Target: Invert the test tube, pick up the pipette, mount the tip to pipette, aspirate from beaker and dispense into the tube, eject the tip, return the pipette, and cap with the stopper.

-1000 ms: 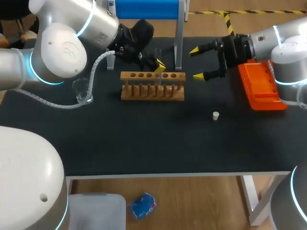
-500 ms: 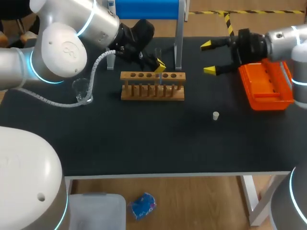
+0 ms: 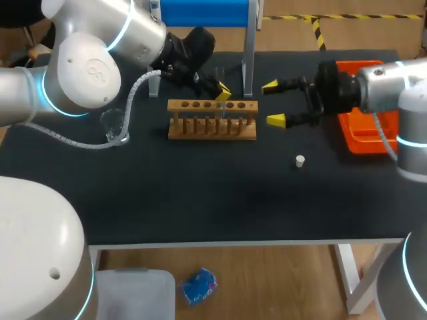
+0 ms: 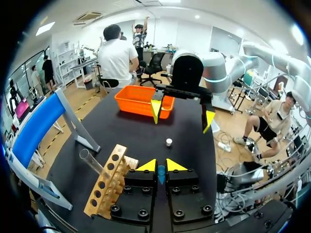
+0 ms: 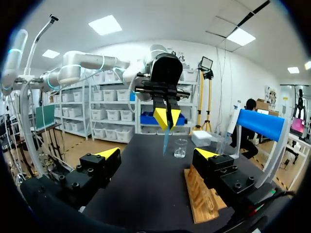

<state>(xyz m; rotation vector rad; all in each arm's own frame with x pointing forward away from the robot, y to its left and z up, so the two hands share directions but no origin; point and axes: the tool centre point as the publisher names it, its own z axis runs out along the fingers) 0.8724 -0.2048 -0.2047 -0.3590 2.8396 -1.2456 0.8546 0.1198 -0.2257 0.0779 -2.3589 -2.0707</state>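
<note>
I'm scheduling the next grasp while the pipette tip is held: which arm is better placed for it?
Right, probably. Its pincer is open and empty beside the wooden rack, facing the left pincer, which is shut on the pipette tip and so is occupied.

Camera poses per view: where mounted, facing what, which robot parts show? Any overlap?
Head: above and behind, looking down on the table; both arms enter, left gripper at the rack, right gripper open beside it.
Left wrist: on left arm, faces the right gripper and orange tray; own gripper shows.
Right wrist: on right arm, faces the left gripper and beaker; own gripper shows.
Shared: wrist views face each other; all see the rack.
</note>
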